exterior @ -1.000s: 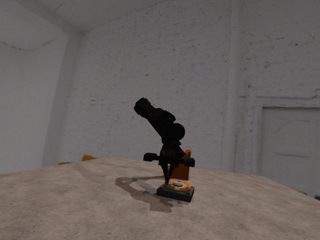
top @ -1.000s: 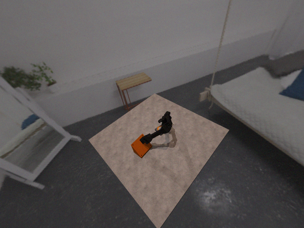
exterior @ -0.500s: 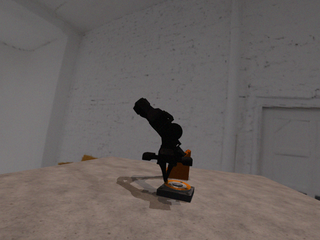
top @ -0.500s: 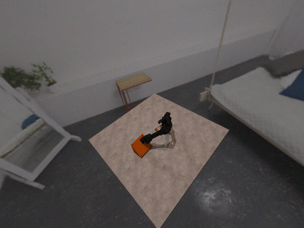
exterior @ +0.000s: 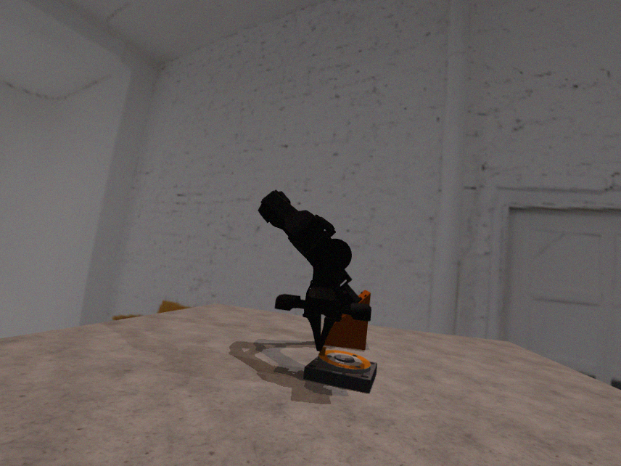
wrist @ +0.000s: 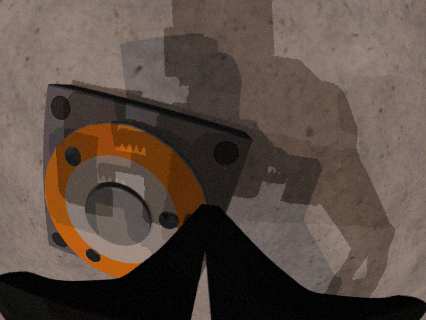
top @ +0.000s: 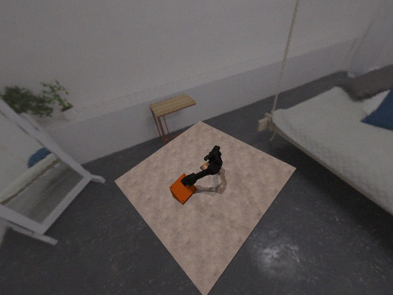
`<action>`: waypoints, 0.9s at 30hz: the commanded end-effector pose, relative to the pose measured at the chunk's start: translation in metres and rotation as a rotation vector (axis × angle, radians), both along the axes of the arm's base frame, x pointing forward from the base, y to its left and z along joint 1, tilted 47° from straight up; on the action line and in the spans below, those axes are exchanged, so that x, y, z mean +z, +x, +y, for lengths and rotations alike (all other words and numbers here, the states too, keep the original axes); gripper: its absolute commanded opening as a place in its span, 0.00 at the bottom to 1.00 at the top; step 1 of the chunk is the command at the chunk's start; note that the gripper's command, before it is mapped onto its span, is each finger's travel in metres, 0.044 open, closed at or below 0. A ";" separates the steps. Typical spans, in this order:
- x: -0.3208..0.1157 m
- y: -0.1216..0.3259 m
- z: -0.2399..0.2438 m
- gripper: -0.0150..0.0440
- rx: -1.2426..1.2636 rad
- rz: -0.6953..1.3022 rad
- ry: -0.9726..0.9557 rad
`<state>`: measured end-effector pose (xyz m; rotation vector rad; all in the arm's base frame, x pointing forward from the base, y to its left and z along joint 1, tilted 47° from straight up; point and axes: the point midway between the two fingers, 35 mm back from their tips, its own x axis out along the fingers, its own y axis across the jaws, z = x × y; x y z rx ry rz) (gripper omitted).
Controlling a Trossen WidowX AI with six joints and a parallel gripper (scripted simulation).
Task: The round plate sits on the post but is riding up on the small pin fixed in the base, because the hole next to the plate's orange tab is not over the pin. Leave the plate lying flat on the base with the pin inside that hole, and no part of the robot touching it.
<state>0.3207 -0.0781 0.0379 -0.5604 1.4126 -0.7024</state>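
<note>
gripper point(wrist: 207, 213) is closed all the way, the 2 fingers pressed together to a single point, nothing between them. in the exterior view the tips hang at the left rim of the round plate point(exterior: 344, 359); whether they touch the rim or stand just clear of it cannot be told from here. in the wrist view the point overlaps the plate's lower right edge.

the plate, orange ring around a grey middle, sits on the dark square base point(exterior: 339, 376). the base stands on the tan mat point(exterior: 150, 401), just in front of the arm's orange mount point(exterior: 351, 326).

wrist view: the post point(wrist: 120, 209) shows as a dark round centre in the plate. 1 small dark hole point(wrist: 169, 219) lies on the grey face just left of the fingertips. 2 more holes sit on the orange ring, upper left point(wrist: 72, 156) and lower left point(wrist: 93, 255). the pin and the orange tab cannot be made out. the plate covers most of the base; the base's far right corner hole point(wrist: 226, 152) and far left corner hole point(wrist: 60, 107) stay uncovered. whether the plate is flat or tilted cannot be told.

open room: in the top view the mat point(top: 222, 206) spreads wide around the arm point(top: 207, 168) on all sides, its edges well apart from the base. the wooden side table point(top: 172, 106) stands beyond the mat's far corner, the white bed point(top: 333, 139) beyond its right edge.
</note>
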 end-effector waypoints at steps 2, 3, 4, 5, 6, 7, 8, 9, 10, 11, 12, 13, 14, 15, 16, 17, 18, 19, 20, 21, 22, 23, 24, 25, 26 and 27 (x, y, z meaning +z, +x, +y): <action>-0.002 -0.007 -0.001 0.25 0.001 0.018 -0.002; -0.002 -0.008 -0.001 0.25 0.001 0.018 -0.002; -0.002 -0.008 -0.001 0.25 0.001 0.018 -0.002; -0.002 -0.009 -0.001 0.25 0.001 0.018 -0.002; -0.002 -0.009 -0.001 0.25 0.001 0.018 -0.002; -0.002 -0.010 -0.001 0.25 0.001 0.018 -0.002; -0.002 -0.010 -0.001 0.25 0.001 0.018 -0.002; -0.002 -0.011 -0.001 0.25 0.001 0.018 -0.002; -0.002 -0.011 -0.001 0.25 0.001 0.018 -0.002; -0.002 -0.012 -0.002 0.25 0.001 0.018 -0.002; -0.002 -0.012 -0.002 0.25 0.001 0.018 -0.002; -0.002 -0.013 -0.002 0.25 0.001 0.019 -0.002; -0.002 -0.013 -0.002 0.25 0.001 0.019 -0.002; -0.002 -0.013 -0.002 0.25 0.001 0.019 -0.002; -0.002 -0.014 -0.003 0.25 0.001 0.019 -0.002; -0.002 -0.014 -0.003 0.25 0.001 0.019 -0.002; -0.002 -0.014 -0.002 0.25 0.001 0.019 -0.002; 0.000 -0.014 0.000 0.25 0.001 0.019 -0.002; 0.002 -0.013 0.002 0.25 0.001 0.019 -0.001; 0.005 -0.013 0.005 0.25 0.001 0.019 0.000; 0.008 -0.013 0.009 0.25 0.001 0.019 0.000; 0.012 -0.013 0.013 0.25 0.001 0.019 0.000; 0.016 -0.013 0.017 0.25 0.001 0.019 0.001; 0.019 -0.014 0.022 0.25 0.001 0.019 0.001; 0.022 -0.015 0.026 0.25 0.001 0.019 0.001; 0.025 -0.016 0.029 0.25 0.001 0.019 0.000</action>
